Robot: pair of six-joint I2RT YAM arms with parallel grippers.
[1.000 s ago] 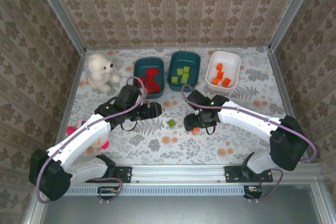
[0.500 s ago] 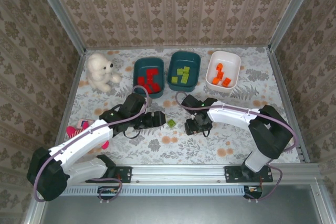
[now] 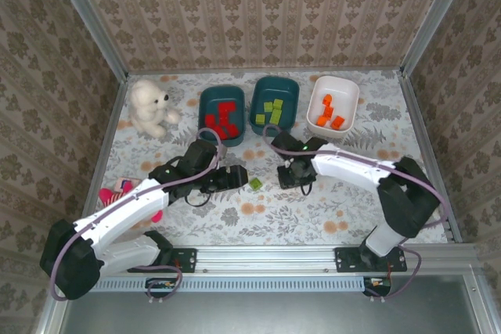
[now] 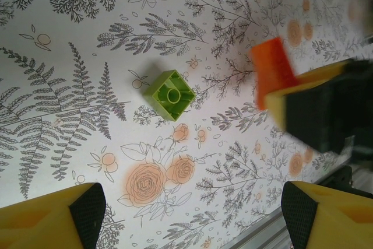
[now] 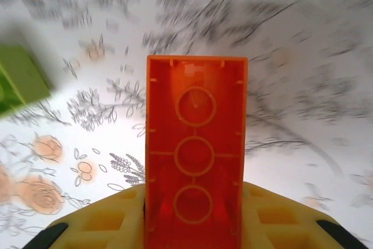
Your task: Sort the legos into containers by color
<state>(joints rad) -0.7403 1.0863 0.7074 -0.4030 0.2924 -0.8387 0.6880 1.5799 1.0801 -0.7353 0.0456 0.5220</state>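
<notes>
While the right gripper (image 5: 195, 225) clamps an orange lego brick (image 5: 195, 144) between its yellow fingers (image 5: 99, 228), the brick's hollow underside faces the wrist camera and its length stands out past the fingertips. The floral table cover (image 5: 303, 56) behind it is blurred, so contact between brick and table cannot be judged.

Left gripper (image 4: 189, 208): fingers spread wide, nothing between them. A light green lego brick (image 4: 169, 94) lies underside up on the table ahead of the gap. Beyond it the right gripper's fingers appear with the orange brick.

Overhead view: the light green brick (image 3: 255, 184) sits between the left gripper (image 3: 235, 178) and the right gripper (image 3: 291, 177), just beside the left one.

Along the far side stand three containers:
- the left dark teal tub (image 3: 222, 90), holding red bricks (image 3: 223, 121);
- the middle dark teal tub (image 3: 275, 80), holding green bricks (image 3: 274, 109);
- the white tub (image 3: 337, 80), holding orange bricks (image 3: 329, 115).

A white teddy bear (image 3: 150, 107) sits left of the tubs. A pink-and-white plush doll (image 3: 125, 189) lies partly under the left arm.
</notes>
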